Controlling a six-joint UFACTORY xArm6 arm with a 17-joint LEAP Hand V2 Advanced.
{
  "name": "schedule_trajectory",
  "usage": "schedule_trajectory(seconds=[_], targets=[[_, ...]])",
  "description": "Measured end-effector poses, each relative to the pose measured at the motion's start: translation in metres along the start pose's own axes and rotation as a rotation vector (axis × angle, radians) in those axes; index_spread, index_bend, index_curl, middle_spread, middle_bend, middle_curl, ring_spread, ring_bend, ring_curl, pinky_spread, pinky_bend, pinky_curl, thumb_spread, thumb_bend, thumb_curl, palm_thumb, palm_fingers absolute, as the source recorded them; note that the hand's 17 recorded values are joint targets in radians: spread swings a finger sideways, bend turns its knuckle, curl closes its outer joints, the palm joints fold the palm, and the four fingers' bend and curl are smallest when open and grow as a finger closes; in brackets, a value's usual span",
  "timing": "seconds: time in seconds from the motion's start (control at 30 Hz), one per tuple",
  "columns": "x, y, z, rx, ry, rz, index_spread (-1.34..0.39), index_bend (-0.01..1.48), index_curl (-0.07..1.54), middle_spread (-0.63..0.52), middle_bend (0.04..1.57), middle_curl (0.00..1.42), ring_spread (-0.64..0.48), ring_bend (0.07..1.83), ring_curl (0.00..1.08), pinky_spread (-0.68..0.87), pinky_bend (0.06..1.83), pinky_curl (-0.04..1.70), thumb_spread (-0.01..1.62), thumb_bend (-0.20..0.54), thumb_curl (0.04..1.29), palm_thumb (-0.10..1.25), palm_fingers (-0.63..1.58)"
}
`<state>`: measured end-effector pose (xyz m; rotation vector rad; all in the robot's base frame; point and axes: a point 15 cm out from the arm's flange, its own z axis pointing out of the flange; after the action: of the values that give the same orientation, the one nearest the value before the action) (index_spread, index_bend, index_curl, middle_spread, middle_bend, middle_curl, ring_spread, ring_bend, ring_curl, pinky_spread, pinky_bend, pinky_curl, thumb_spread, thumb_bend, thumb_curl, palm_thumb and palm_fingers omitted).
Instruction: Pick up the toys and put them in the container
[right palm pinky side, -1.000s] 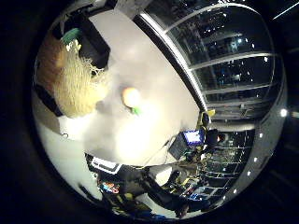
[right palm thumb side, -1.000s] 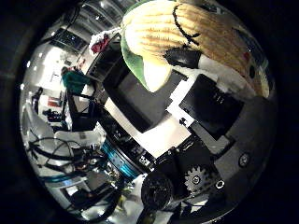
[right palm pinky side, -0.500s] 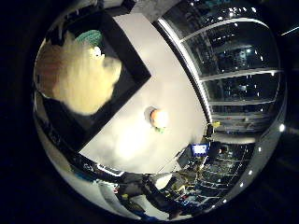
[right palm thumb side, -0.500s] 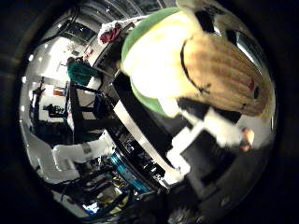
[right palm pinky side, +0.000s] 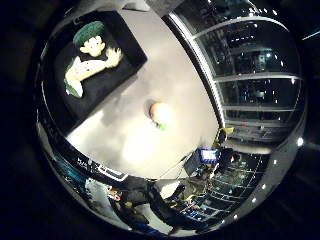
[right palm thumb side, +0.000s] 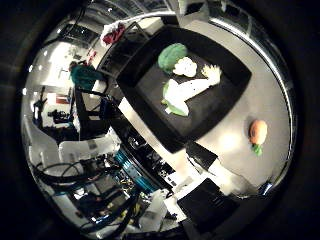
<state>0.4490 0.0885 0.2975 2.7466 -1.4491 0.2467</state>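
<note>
**Black bin has two toys in it, one still out on the table**

Black container (right palm thumb side: 227, 67) sits on the pale grey table (right palm thumb side: 272, 97), and I count one of each. Toys, three total: one plush toy (right palm thumb side: 186, 85) with a green head and pale face and one long cream plush toy with green trim, both lying flat inside the container, and one small orange toy (right palm thumb side: 258, 132) with a green tip, out on the bare table well apart from the container.

Hand (right palm thumb side: 207, 200): only some white and black bits show low at the edge of the thumb-side view. Nothing's against the palm, and all three toys are far off from it. Can't tell how far open the fingers are.

No writing I could read on anything.
</note>
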Motion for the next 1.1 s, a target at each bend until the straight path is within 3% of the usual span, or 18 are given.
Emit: schedule_trajectory(seconds=[0.33, 0.53, 0.83, 1.1], targets=[[0.164, 0.126, 0.043, -0.064, 0.014, 0.281, -0.42, 0.15, 0.27, -0.03, 0.33, 0.35, 0.08, 0.36, 0.28, 0.35, 0.56, 0.22, 0.96, -0.035, 0.37, 0.72, 0.17], [0.23, 0.201, 0.108, -0.112, -0.022, 0.488, -0.37, 0.15, 0.26, -0.03, 0.35, 0.35, 0.03, 0.4, 0.28, 0.27, 0.54, 0.21, 1.01, -0.026, 0.35, 0.69, 0.23], [0.221, 0.16, 0.156, -0.048, -0.157, 0.629, -0.28, 0.15, 0.27, 0.01, 0.34, 0.34, 0.05, 0.44, 0.27, 0.26, 0.51, 0.21, 1.03, -0.025, 0.34, 0.66, 0.24], [0.213, 0.095, 0.175, -0.044, -0.175, 0.613, -0.24, 0.15, 0.26, 0.07, 0.32, 0.33, 0.09, 0.47, 0.26, 0.32, 0.53, 0.22, 1.03, -0.026, 0.33, 0.64, 0.23]])
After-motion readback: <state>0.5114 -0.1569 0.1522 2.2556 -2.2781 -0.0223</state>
